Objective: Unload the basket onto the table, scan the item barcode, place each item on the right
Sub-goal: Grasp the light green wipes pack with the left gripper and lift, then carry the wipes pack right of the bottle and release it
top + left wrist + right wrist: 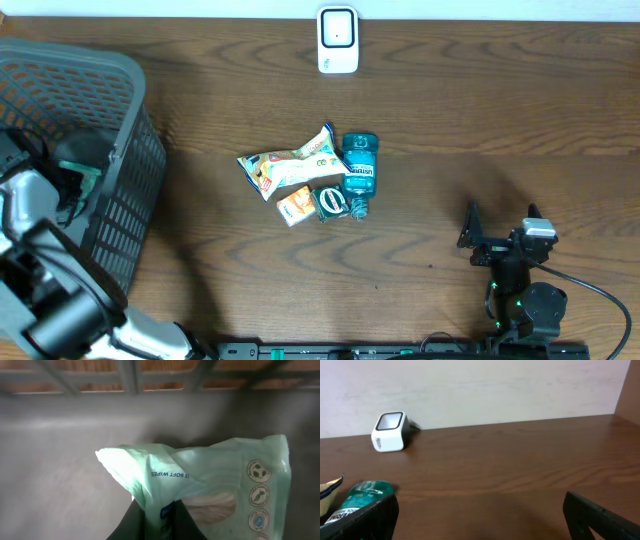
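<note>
Inside the grey basket (120, 100) my left gripper (161, 510) is shut on a fold of a pale green pack of soft wipes (215, 477). The pack hangs above the basket's grey floor, and no barcode shows on its visible face. From above, the left gripper (78, 165) sits low in the basket with a bit of green (90, 180) beside it. The white barcode scanner (338, 40) stands at the back edge of the table, also visible as the scanner (390, 431) from the right wrist. My right gripper (500, 228) is open over bare wood at the front right.
In the middle of the table lie a snack bag (295, 165), a teal mouthwash bottle (360, 170), a small orange packet (296, 205) and a green square packet (331, 202). The basket's slatted wall (135, 375) rises close ahead of the left gripper.
</note>
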Robot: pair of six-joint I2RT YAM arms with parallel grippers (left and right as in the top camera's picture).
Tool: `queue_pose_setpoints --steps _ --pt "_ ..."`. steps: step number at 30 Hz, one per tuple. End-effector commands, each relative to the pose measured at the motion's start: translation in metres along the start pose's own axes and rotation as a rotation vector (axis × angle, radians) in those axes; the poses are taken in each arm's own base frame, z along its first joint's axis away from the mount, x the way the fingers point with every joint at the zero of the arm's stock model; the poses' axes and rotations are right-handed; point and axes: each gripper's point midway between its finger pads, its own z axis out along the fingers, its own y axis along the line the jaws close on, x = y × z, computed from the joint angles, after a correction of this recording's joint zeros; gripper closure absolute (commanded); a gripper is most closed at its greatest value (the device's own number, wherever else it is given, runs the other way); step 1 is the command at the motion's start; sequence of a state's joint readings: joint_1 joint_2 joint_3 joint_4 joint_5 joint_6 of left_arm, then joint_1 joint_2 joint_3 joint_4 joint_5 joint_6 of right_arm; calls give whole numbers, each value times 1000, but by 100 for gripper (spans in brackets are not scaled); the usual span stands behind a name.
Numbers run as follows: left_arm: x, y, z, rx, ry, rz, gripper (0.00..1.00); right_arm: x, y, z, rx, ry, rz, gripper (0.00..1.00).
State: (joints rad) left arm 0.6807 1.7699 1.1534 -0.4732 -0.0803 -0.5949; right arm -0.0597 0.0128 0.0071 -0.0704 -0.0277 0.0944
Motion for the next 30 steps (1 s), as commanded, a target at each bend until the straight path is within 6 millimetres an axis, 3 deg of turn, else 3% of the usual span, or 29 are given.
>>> queue_pose_setpoints --steps 1,6,11,15,18,24,26,30 --pt "-36 -19 -79 169 -167 -16 93 2 1 0 -3 5 5 1" --pt "-53 -25 -156 311 -312 -40 93 2 1 0 -3 5 5 1" --pt "-42 -44 -236 595 -343 -74 93 2 1 0 -3 5 5 1" --pt "-8 -84 -317 982 -288 63 93 2 1 0 -3 5 5 1" --pt "37 -110 -366 1204 -198 206 93 2 1 0 -3 5 5 1" --pt "139 -149 -398 1347 -20 479 93 2 1 0 -3 5 5 1" --pt "183 -166 -395 1331 24 571 93 2 1 0 -3 5 5 1" --pt "248 -190 -374 1241 67 685 93 2 1 0 -3 5 5 1"
